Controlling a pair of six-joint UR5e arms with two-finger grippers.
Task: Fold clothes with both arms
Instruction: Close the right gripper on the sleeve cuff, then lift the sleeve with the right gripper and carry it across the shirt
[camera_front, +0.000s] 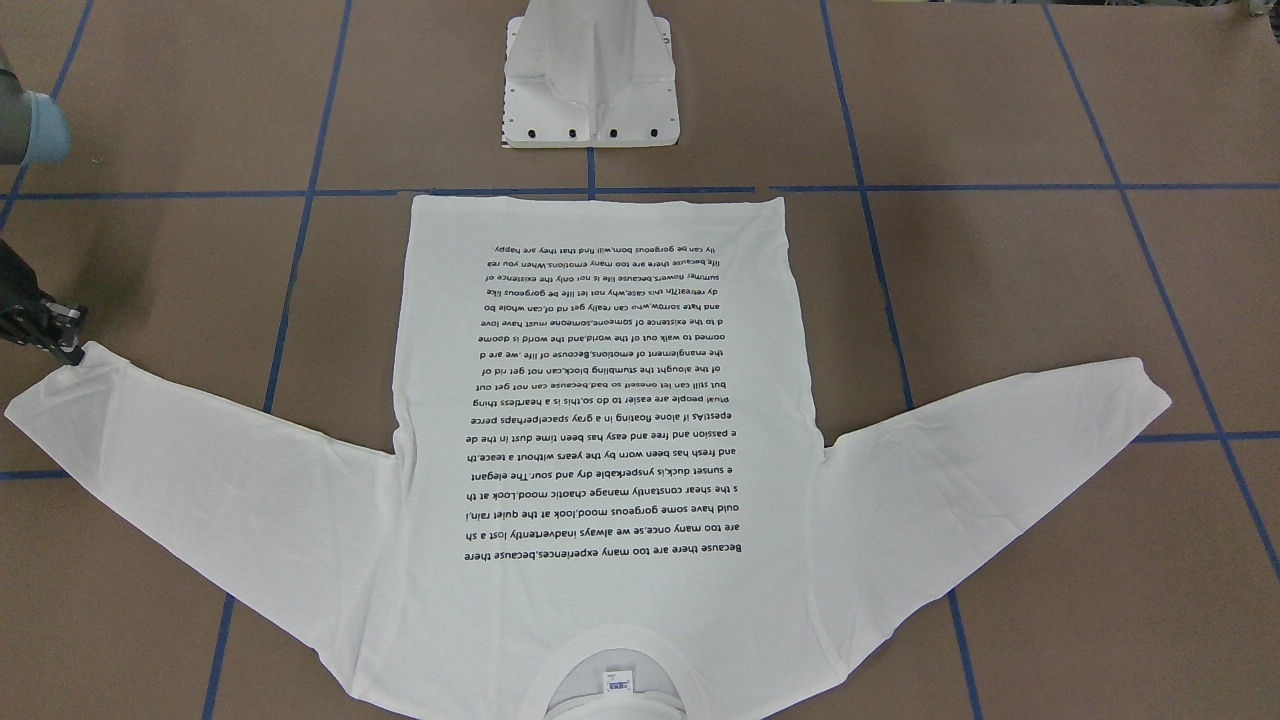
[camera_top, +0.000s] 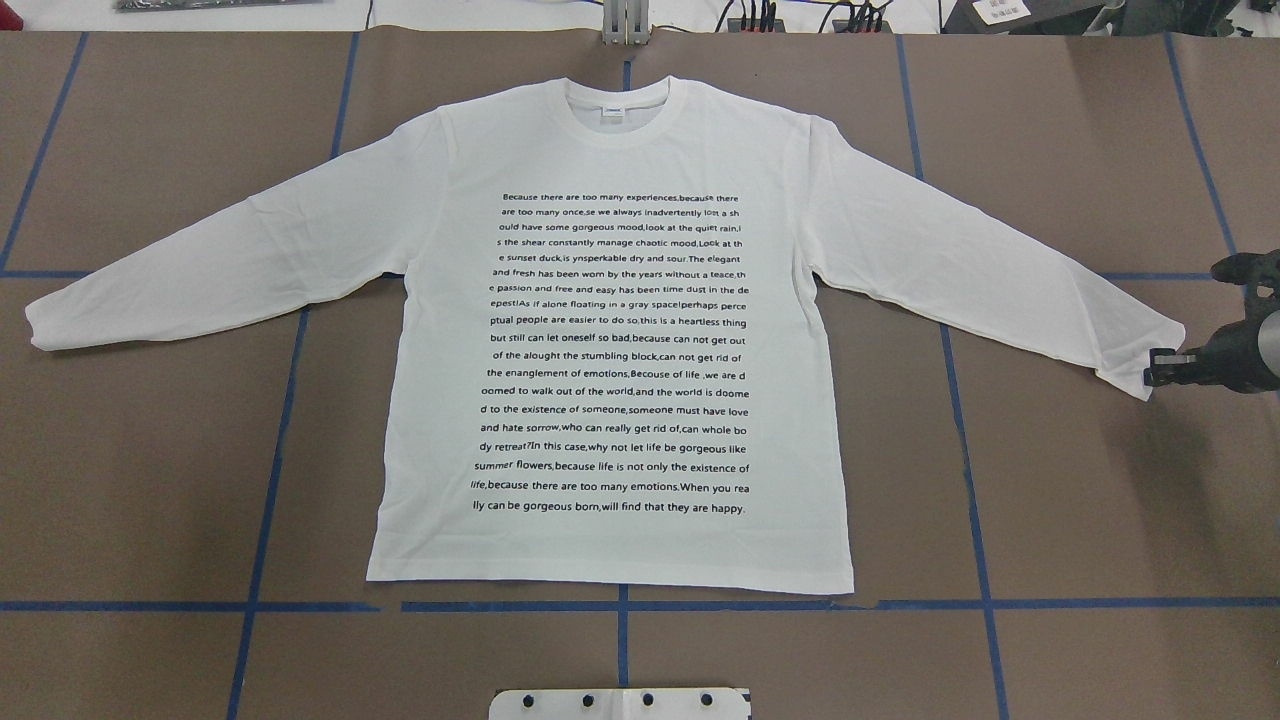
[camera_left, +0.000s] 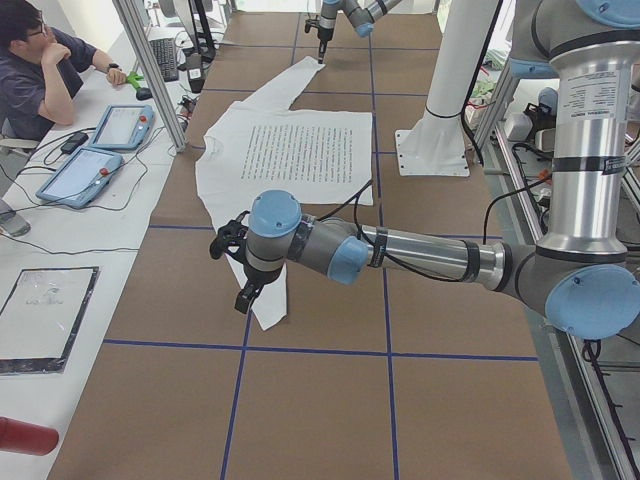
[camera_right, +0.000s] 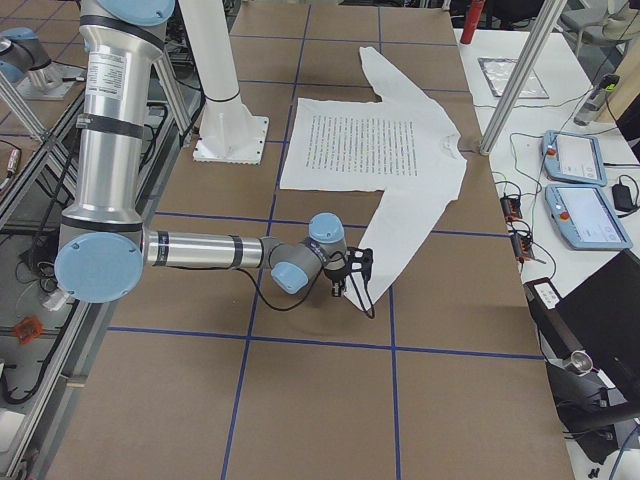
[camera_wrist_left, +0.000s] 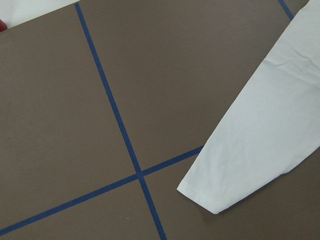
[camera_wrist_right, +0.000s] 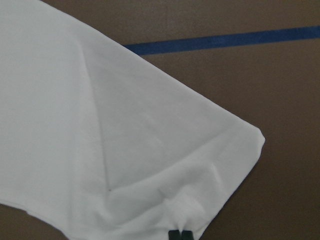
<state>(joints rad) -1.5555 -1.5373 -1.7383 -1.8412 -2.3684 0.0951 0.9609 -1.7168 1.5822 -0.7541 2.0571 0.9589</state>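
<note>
Shirt (camera_top: 620, 330) flat mid-table, print up, sleeves spread | right gripper (camera_top: 1165, 375) at 3 o'clock, jaws narrow, pinching right cuff (camera_top: 1140, 350) | left gripper (camera_left: 245, 298) near 9 o'clock left cuff (camera_wrist_left: 215, 185), jaws wide open | advice: lift gently, carry toward 9 o'clock without dragging the body

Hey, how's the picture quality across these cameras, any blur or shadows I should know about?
Right wrist view: soft focus, the shirt folds blurred. Overhead view: printed text crisp, even light, a faint shadow on the table beneath the right gripper. Front-facing view: a broad soft shadow at its left. Left wrist view: sharp, no glare.
</note>
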